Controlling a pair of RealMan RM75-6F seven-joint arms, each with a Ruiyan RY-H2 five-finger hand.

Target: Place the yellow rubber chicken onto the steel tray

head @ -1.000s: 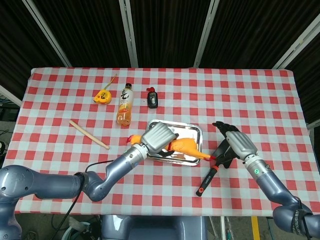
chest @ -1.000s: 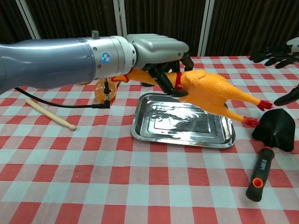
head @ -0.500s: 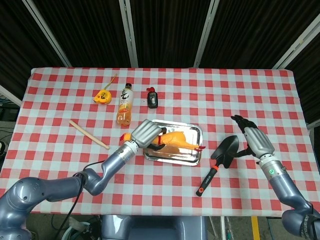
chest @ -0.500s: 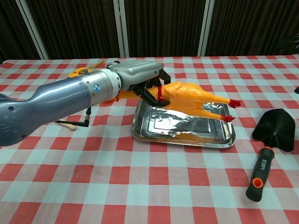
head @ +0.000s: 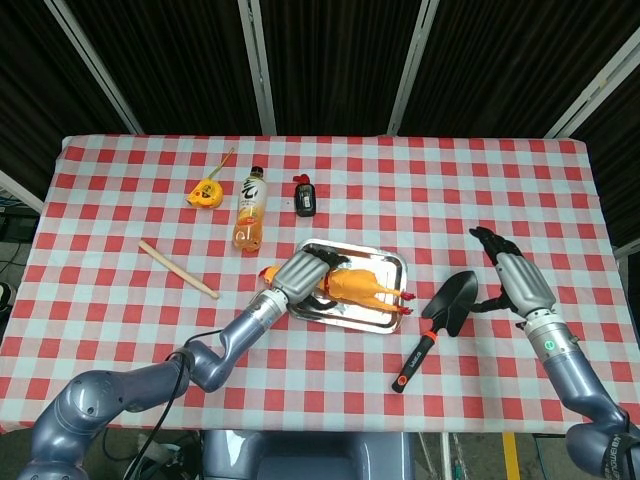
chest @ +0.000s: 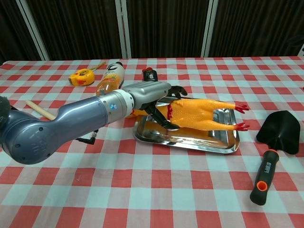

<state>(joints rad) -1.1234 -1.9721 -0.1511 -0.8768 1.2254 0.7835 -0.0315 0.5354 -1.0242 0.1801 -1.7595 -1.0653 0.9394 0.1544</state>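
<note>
From my head camera I can see both of my hands. My chest camera shows only my left hand (chest: 151,94); my right hand is outside that picture.

My chest camera looks from low down, so I can see the yellow rubber chicken (chest: 199,115) lying long-ways in the steel tray (chest: 156,137), with its red feet toward the tray's right end. My head camera looks from above and shows the chicken (head: 358,287) inside the tray's (head: 385,262) rim, with its head sticking out past the left edge under my hand.

My left hand (head: 303,273) is over the left end of the tray. Its fingers (chest: 166,122) are open around the chicken's neck and front, so I am no longer holding it.

My right hand (head: 516,280) shows only from above. It is off to the right of the tray, fingers spread apart, with nothing in it. A black garden trowel (head: 448,305) with an orange-tipped handle lies between that hand and the tray.

Behind the tray I see an orange drink bottle (head: 250,208), a yellow tape measure (head: 203,192), a small black bottle (head: 305,196) and a wooden stick (head: 177,268) on the red checked tablecloth (head: 120,300).
</note>
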